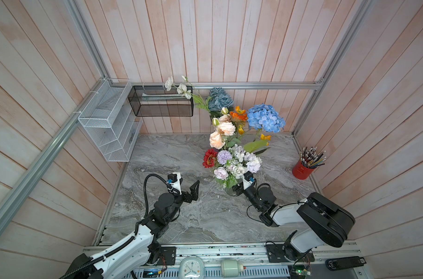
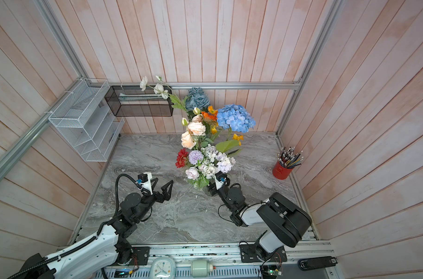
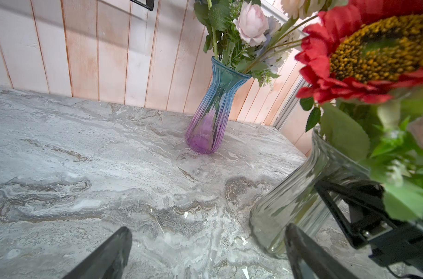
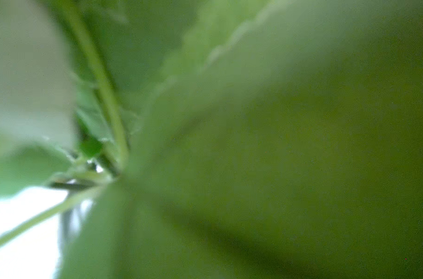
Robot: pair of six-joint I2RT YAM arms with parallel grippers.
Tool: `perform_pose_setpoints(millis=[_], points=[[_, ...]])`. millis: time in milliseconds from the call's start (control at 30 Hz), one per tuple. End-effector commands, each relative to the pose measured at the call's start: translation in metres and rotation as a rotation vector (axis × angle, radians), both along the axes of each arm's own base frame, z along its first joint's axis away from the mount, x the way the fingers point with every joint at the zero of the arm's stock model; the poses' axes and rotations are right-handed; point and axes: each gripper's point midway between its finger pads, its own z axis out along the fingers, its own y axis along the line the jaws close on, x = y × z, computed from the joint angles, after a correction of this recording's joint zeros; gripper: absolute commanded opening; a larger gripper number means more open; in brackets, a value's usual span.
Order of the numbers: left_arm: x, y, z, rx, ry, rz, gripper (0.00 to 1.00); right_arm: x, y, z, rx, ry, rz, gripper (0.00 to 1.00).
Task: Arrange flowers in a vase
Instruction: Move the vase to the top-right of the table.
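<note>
Left wrist view, showing flowers (image 3: 365, 48) filling a clear vase (image 3: 290, 205) near the middle of the worktop (image 3: 84, 157) and a blue-to-purple vase (image 3: 210, 108) nearer its far edge; catching right gripper (image 1: 235, 190) jaws at the clear vase, grip impossible to tell; framing left gripper (image 3: 208, 232) jaws spread wide.

Pairs two arms of like build, left arm (image 1: 123, 251) and right arm (image 1: 285, 215). Alternates glossy white shells with matte black joint housings, rounded at the elbows. Carries a ribbed black conduit (image 1: 144, 193) off the left arm and along its white shell. Trails a thin black cable (image 1: 247, 212) beside the right arm's white link. Tops each wrist with a white camera mount (image 1: 176, 181) bearing a small blue plug. Ends the left gripper (image 2: 163, 181) in black, skeletal, triangular fingers. Sits bolted on flat black base plates (image 1: 273, 253) along a metal rail.
</note>
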Motion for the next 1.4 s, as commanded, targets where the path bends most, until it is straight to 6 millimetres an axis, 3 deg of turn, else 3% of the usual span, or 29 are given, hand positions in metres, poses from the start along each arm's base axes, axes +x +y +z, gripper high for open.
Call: perform_pose_setpoints(millis=[0, 333, 700, 967, 1200, 1267, 1333, 1367], points=[[0.007, -0.001, 0.022, -0.018, -0.058, 0.014, 1.00, 0.017, -0.028, 0.006, -0.052, -0.019, -0.105, 0.29], [0.009, -0.002, 0.024, -0.017, -0.062, 0.014, 1.00, 0.058, -0.081, 0.020, -0.034, -0.079, -0.227, 0.29], [0.008, 0.002, 0.023, -0.012, -0.059, 0.030, 1.00, 0.117, -0.120, 0.030, 0.056, -0.149, -0.332, 0.30], [0.009, 0.004, 0.021, 0.003, -0.055, 0.040, 1.00, 0.111, -0.120, 0.030, 0.062, -0.182, -0.308, 0.34], [0.013, 0.000, 0.020, 0.015, -0.054, 0.034, 1.00, 0.109, -0.110, 0.029, 0.058, -0.164, -0.253, 0.58], [0.014, 0.001, 0.020, 0.015, -0.055, 0.036, 1.00, 0.107, -0.108, 0.030, 0.061, -0.169, -0.244, 0.74], [0.014, 0.001, 0.020, 0.016, -0.056, 0.039, 1.00, 0.104, -0.104, 0.030, 0.058, -0.167, -0.233, 0.97], [0.014, 0.001, 0.021, 0.017, -0.057, 0.040, 1.00, 0.102, -0.102, 0.030, 0.052, -0.162, -0.229, 0.98]])
